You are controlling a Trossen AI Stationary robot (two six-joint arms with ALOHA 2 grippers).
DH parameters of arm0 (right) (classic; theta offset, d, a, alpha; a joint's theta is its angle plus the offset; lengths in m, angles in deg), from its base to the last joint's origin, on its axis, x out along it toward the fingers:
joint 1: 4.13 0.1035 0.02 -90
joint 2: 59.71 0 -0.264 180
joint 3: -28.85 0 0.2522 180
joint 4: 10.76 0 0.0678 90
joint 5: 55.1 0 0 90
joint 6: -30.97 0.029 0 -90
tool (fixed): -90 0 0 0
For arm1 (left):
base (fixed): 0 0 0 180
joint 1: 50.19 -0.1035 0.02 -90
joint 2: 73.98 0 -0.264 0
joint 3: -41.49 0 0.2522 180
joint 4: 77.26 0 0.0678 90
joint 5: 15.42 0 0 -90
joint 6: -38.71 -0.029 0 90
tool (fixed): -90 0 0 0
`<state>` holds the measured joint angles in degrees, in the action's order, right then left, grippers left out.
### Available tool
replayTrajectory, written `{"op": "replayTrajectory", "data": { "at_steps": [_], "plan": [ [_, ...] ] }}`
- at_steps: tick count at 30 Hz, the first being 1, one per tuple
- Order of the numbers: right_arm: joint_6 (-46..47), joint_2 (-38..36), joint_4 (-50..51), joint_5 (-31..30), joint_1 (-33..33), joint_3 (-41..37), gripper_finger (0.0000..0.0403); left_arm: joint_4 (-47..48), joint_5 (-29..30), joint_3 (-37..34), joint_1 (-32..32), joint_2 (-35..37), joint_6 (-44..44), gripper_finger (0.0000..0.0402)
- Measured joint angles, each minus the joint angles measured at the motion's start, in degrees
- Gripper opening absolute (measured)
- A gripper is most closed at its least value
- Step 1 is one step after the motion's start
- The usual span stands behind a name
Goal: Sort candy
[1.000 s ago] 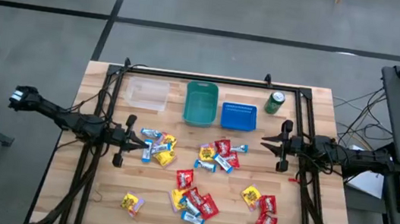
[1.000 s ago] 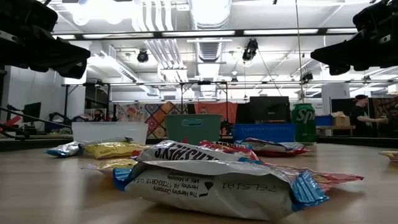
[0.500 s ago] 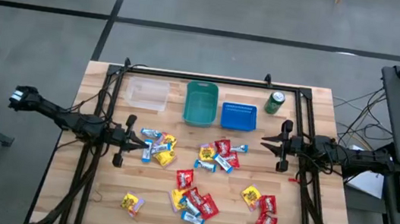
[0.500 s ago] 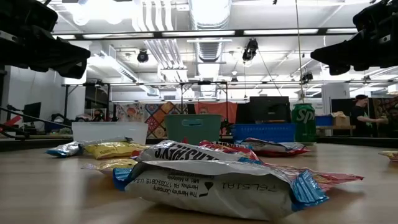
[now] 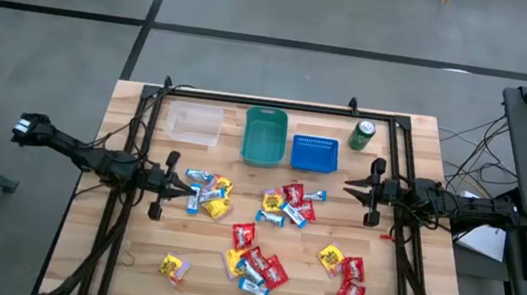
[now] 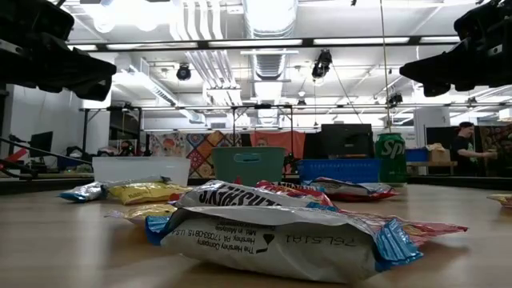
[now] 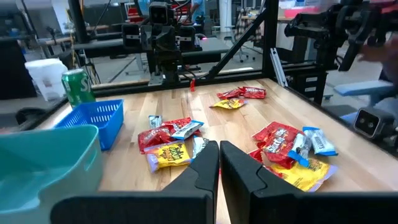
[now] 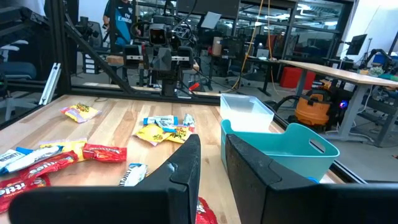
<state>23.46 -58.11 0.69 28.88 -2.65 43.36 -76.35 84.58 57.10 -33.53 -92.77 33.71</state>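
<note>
Now I see no candy (image 5: 276, 210) sorted: left gripper (image 5: 182, 189) shut, right gripper (image 5: 347, 188) barely parted, both empty; next I must pick one

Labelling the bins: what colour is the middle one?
Teal; the middle bin shows best in the high view.

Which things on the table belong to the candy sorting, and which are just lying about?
Job:
- candies, in red, yellow and blue-white wrappers, loose on the table
- clear bin
- teal bin
- blue basket

Lying about:
- green can, standing beside the blue basket
</note>
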Motion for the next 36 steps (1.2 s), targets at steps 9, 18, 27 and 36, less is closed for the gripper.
{"op": "replayTrajectory", "data": {
  "at_steps": [9,18,27,36],
  "plan": [
    [0.98,0.02,-1.10,-2.18,0.01,-0.02,0.0068,-29.81,1.44,1.11,-0.07,-1.50,6.63,0.0000],
    [11.03,-0.01,-2.62,-7.54,0.01,-0.02,0.0068,-30.45,1.46,4.15,-0.07,-1.93,6.60,0.0000],
    [28.63,0.01,-2.49,-7.54,-0.01,-0.02,0.0068,-30.60,4.71,4.24,-0.07,-2.29,6.60,0.0000],
    [28.98,0.03,-2.63,-7.56,0.01,0.00,0.0068,-24.97,15.11,5.79,-0.07,-12.10,24.03,0.0000]
  ]
}}
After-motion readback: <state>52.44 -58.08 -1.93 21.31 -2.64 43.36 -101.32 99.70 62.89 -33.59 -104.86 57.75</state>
